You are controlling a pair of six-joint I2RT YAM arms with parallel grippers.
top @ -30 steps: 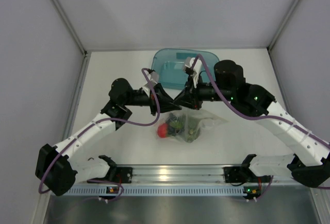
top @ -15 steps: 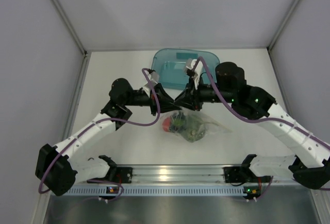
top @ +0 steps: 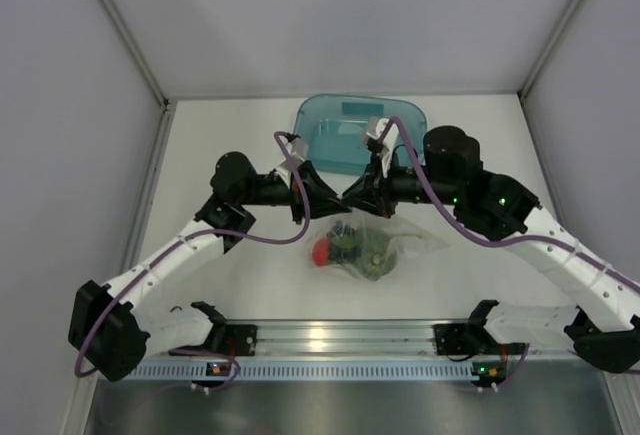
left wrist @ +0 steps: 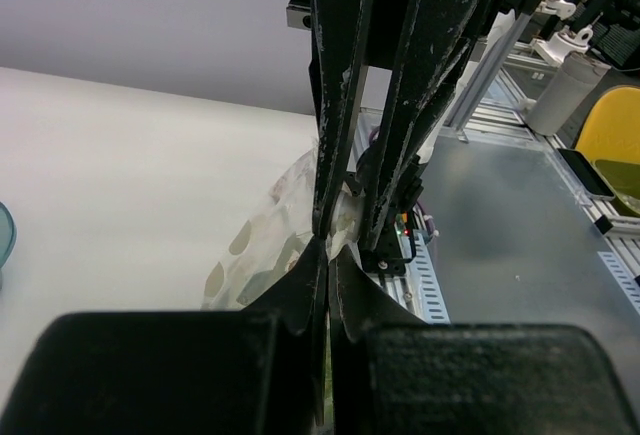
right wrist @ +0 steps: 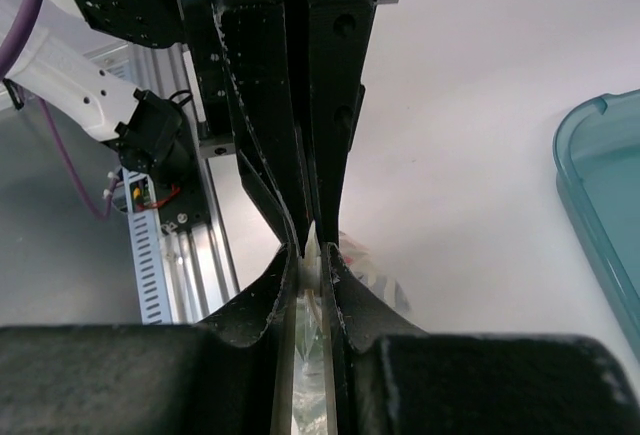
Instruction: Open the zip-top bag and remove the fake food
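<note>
The left tool (top: 335, 199) and right tool (top: 350, 198) each pinch the top edge of the bag (top: 395, 247), tip to tip, leaving the food (top: 350, 245) sagging beneath them, seemingly to part the zip.

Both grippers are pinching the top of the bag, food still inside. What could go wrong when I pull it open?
1. The left gripper and right gripper pinch the zip-top bag almost tip to tip; either may hold both layers, so pulling apart might not part the zip.
2. The film is thin, so one grip could slip and the loaded bag swing.
3. The red fruit sits at the bag's left end and could roll away once freed.
</note>
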